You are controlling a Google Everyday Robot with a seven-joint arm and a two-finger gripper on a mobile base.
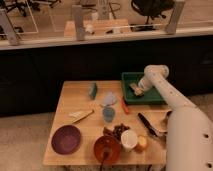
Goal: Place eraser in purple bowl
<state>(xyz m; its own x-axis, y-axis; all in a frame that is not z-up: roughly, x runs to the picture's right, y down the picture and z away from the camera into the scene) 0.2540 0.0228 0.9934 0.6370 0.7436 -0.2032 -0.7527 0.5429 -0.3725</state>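
End effector [134,90] is down inside the green tray [147,98] at the back right of the desk [75,96]. It's nearly shut and closing on something small. Purple bowl [66,139] sits front left, well apart from it. The eraser can't be picked out for sure; a small pale piece lies right at the end effector.
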